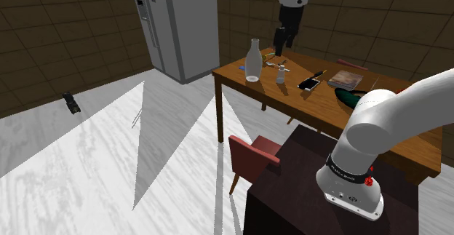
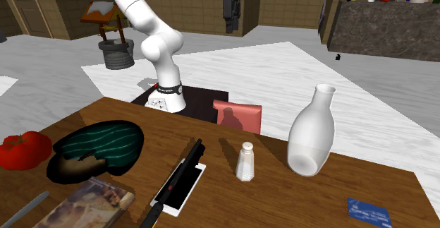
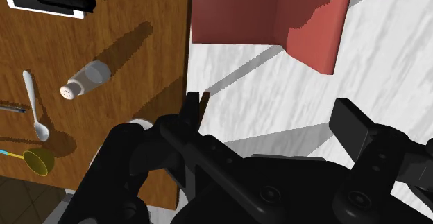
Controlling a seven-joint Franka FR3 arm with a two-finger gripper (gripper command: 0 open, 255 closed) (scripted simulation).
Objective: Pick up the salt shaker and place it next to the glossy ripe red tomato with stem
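One step in hand: the reach for the salt shaker (image 2: 245, 162), judged not yet begun; entries run left to right across the second exterior view.
tomato (image 2: 25, 150): red, at the left end of the worktop (image 2: 296, 198), just beside a dark green striped item (image 2: 99, 146). Bare wood near it is judged the spot for the later set-down.
phone (image 2: 185, 186): flat on the worktop, left of the salt shaker and apart from it. It is to be passed over on the carry.
salt shaker: white, upright, near the worktop's middle, between the phone and the white bottle (image 2: 312, 131), touching neither. A straight descent from above is advised, with closure low on the body.
white bottle: tall and near the salt shaker. The closing line is best set so that neither finger comes down on the bottle's side.
fingers (image 3: 354, 122): seen well apart in the wrist view, only floor between them, nothing held.
arm: raised high, with the gripper (image 1: 280, 41) pointing down well above the worktop. In the wrist view the salt shaker lies off to one side of the gripper (image 3: 270, 108), so a sideways shift is judged needed before lowering.
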